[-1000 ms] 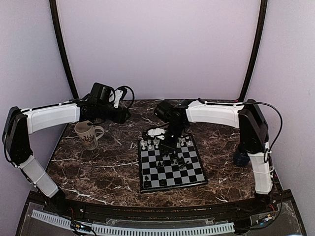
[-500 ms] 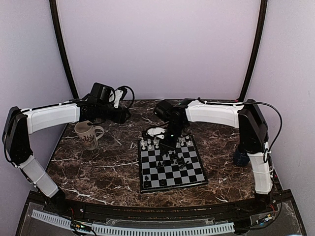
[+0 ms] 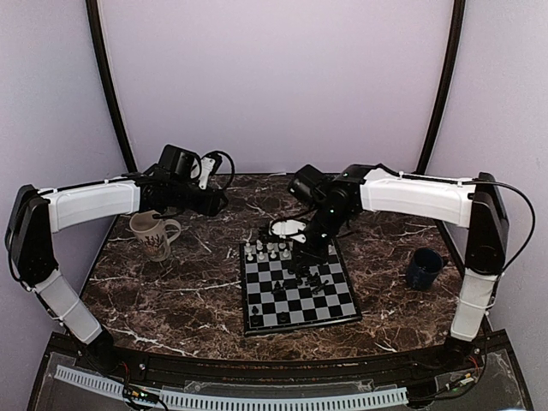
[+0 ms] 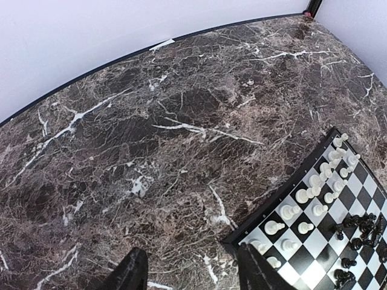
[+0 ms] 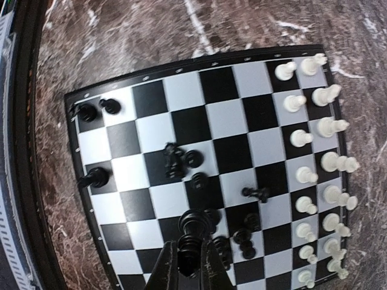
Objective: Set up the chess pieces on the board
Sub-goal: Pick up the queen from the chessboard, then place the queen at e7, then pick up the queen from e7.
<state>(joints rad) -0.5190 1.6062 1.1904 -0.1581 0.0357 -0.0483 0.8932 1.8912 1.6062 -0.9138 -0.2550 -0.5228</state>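
The board (image 3: pixel 282 301) lies at the table's middle, with white chess pieces (image 3: pixel 267 251) lined along its far edge and black chess pieces (image 3: pixel 308 278) scattered mid-board. My right gripper (image 3: pixel 312 250) hangs over the far right part of the board. In the right wrist view that gripper (image 5: pixel 188 255) is shut on a black piece (image 5: pixel 195 228), held above the checks (image 5: pixel 151 130); other black pieces (image 5: pixel 181 162) lie loose and white ones (image 5: pixel 314 175) stand at the right. My left gripper (image 4: pixel 193 275) is open over bare marble by the board's corner (image 4: pixel 272 208).
A beige mug (image 3: pixel 154 235) stands left of the board under my left arm. To the right of the board is a dark blue mug (image 3: pixel 424 267). The white round thing over the board is part of my right wrist. Walls close in the back and sides.
My right gripper has shut on a black piece and shifted slightly right. The right arm's elbow swung right, uncovering the blue mug. My left arm has not moved.
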